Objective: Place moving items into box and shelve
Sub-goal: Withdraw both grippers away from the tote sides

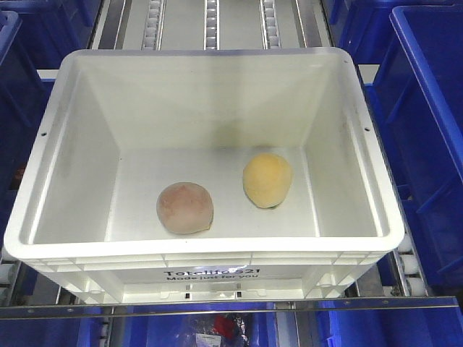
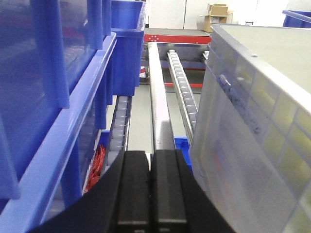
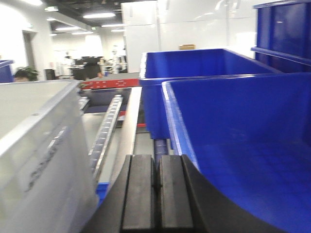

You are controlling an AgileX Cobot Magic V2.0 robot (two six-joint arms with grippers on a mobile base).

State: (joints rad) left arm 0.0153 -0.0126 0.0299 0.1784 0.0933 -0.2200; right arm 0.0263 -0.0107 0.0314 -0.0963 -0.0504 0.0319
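Since both plush balls already lie on the box (image 1: 65, 217) floor, the pink ball (image 1: 185, 208) toward its front wall and the yellow ball (image 1: 267, 180) nearer its right wall, the left gripper (image 2: 151, 182) and right gripper (image 3: 157, 187) flank the box's sides with jaws pressed together, empty, seemingly to push it along the shelf rollers (image 2: 182, 87).

The box (image 1: 210, 278) carries black print on its front wall, partly washed out by glare, reading "Totelife 521" with "Made just for you" below; no other text is legible.
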